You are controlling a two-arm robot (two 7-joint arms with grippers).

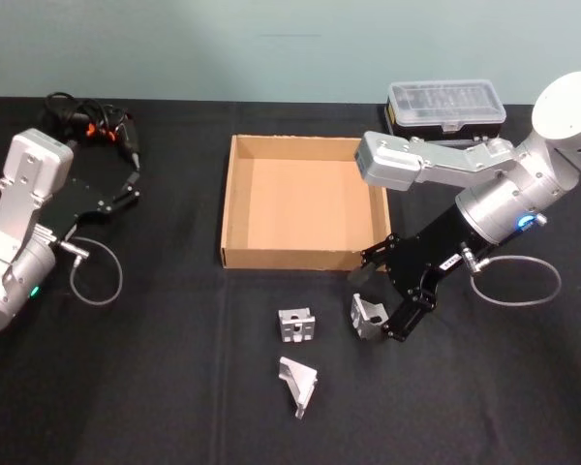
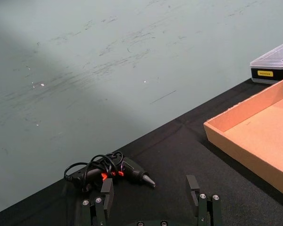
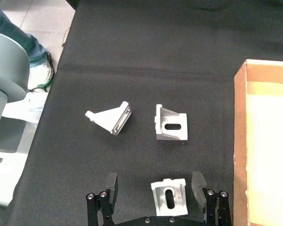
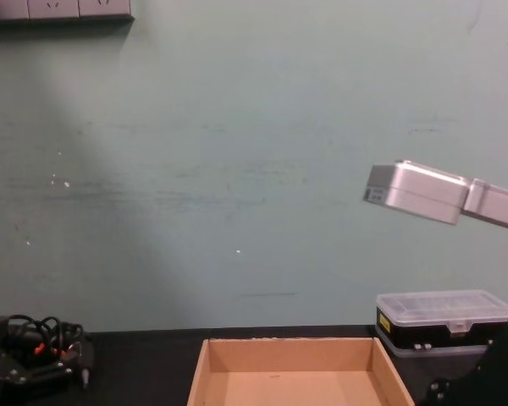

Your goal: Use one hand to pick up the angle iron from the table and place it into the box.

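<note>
Black table (image 1: 174, 407), wide, matte. Tan cardboard box (image 1: 300, 259) sits mid-table, nothing inside it. Clear-lidded plastic case (image 1: 445, 107) beyond the box's far right corner.

Right gripper (image 1: 380, 304) is low over the table near the box's front right corner. Its fingers (image 3: 198, 183) are spread either side of an angle iron (image 1: 368, 316), not clamped on it.

Left gripper (image 1: 126, 189) is parked far left, jaws apart, beside a corded tool (image 1: 107, 126).

Two more brackets lie on the table: second bracket (image 1: 296, 326), third bracket (image 1: 299, 384).
</note>
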